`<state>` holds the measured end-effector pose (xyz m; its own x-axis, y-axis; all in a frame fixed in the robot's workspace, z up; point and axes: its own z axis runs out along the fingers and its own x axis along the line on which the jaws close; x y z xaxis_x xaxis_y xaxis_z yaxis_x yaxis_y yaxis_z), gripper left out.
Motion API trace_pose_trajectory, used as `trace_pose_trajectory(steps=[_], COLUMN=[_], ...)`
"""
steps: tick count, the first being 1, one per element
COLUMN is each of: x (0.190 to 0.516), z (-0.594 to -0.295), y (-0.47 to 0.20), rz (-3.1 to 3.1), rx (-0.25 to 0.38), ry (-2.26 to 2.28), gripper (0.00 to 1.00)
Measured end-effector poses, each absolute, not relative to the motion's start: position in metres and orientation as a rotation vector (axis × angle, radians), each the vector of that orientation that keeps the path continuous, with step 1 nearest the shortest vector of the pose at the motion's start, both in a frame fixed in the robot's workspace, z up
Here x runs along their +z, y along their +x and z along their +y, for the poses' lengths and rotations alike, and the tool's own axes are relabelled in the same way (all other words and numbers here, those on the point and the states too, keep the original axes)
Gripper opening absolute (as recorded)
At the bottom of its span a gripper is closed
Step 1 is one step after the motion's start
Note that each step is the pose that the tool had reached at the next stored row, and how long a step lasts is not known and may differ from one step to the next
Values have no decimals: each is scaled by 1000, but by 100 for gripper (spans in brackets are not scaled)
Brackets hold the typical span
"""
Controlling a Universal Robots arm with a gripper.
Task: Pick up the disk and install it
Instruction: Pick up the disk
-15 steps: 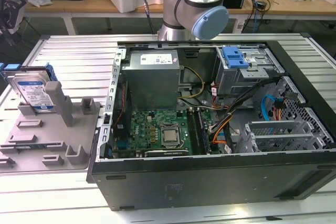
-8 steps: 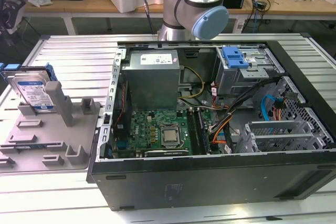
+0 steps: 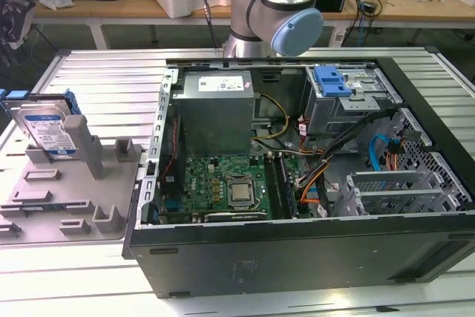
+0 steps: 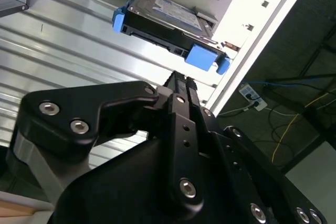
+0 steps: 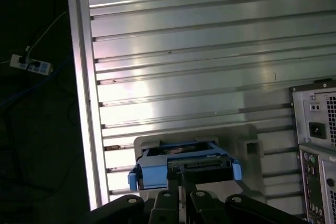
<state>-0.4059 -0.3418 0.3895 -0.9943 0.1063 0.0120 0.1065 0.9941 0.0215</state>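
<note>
The disk (image 3: pixel 46 130) stands on edge in a grey holder (image 3: pixel 74 183) at the exterior view's left, its white-and-blue label facing out and a blue bracket around its edges. Both wrist views look down on the disk (image 4: pixel 165 17) (image 5: pixel 181 153) past my gripper (image 4: pixel 178 78) (image 5: pixel 181 170). The black fingertips sit close together with nothing between them, lined up over the disk's upper edge and apart from it. The arm's grey and light-blue joint (image 3: pixel 282 12) shows at the top of the exterior view.
An open computer case (image 3: pixel 297 250) lies on the ribbed metal table (image 3: pixel 96 64), right of the holder. Inside are a grey power supply box (image 3: pixel 215 109), a motherboard (image 3: pixel 223 187), loose cables and a drive cage (image 3: pixel 349 102) with a blue latch (image 3: pixel 332 79).
</note>
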Motion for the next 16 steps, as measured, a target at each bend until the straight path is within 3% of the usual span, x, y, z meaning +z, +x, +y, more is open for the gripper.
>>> trace_pose_trajectory(steps=[1, 5, 7, 9, 10, 16], x=[389, 389, 388, 388, 388, 388], z=[-342, -342, -342, -342, -342, -342], y=[-406, -408, -409, -409, -409, -409], rz=[-3126, -3128, -3129, -3129, -3129, -3129], rx=[-30, -17, -13, -5, -2, 7], ry=[-159, -117, -97, -79, -76, 74], gripper=[24, 25, 37, 37, 44, 44])
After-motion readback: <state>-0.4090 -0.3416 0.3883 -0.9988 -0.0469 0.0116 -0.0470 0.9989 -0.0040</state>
